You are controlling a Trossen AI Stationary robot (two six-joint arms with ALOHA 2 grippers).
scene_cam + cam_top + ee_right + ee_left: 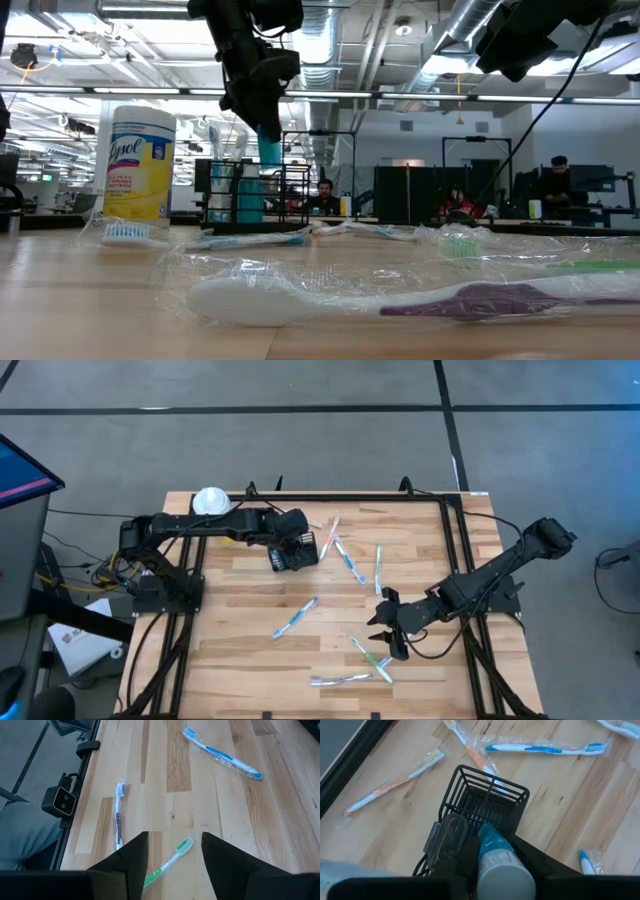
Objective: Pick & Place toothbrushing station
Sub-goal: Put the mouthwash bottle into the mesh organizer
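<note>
From above, a wooden table (250, 660) holds scattered wrapped toothbrushes. The left gripper (292, 540) sits over the black wire-mesh caddy (296, 553) near the table's back edge, beside a yellow canister with a white lid (211, 501). The right gripper (390, 625) hangs near the front right, fingers apart, holding nothing.

At table height, the caddy (240, 195) stands upright on the table, a teal tube (268, 150) above it under the left arm.

The left wrist camera shows the left gripper's fingers clamped on the teal tube (495, 855), its tip at the caddy's (485, 800) open top.

The right wrist camera shows open fingers (130, 857) above a green toothbrush (167, 865).
</note>
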